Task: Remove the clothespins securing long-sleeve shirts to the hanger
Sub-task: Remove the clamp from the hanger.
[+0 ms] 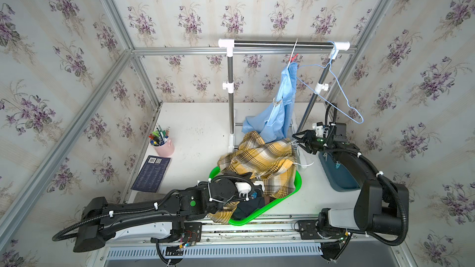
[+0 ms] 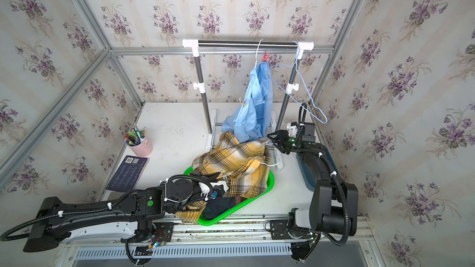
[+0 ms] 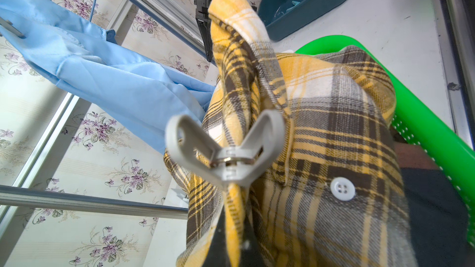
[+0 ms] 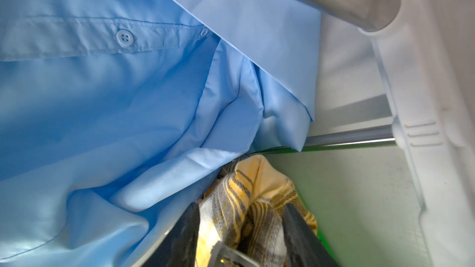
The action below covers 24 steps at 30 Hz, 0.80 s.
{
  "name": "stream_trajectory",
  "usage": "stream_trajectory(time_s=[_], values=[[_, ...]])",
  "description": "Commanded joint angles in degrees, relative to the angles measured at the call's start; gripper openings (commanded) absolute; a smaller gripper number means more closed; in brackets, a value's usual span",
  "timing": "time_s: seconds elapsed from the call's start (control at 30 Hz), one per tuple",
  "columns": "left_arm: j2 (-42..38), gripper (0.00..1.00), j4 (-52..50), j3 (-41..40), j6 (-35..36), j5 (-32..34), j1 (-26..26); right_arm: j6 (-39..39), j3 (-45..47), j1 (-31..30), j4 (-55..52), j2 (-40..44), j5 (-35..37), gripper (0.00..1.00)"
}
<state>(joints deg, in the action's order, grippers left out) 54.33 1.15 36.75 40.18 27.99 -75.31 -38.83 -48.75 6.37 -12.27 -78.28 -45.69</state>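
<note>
Step in hand: unpinning the plaid shirt (image 1: 262, 160), heaped over the green basket (image 1: 241, 221) at lower centre in both top views. The left gripper (image 3: 234, 227) is pressed together on a plaid fold just beside one grey clothespin (image 3: 226, 155). The right gripper (image 4: 241, 227) stands spread around another fold bearing a second grey clothespin (image 4: 228, 254). Next, I judge, it must squeeze that pin's handles and draw it off
</note>
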Motion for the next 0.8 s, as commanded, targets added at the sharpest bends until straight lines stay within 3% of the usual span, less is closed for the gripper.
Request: stream_trajectory(time_s=[0.0, 0.77], values=[[0.2, 0.00, 2.8, -0.2, 0.7, 0.0, -0.2, -0.6, 0.7, 0.0, 2.3, 0.1, -1.0, 0.51], [1.7, 0.00, 4.0, -0.7, 1.1, 1.7, -1.3, -1.5, 3.0, 0.0, 3.3, 1.1, -1.5, 0.24]])
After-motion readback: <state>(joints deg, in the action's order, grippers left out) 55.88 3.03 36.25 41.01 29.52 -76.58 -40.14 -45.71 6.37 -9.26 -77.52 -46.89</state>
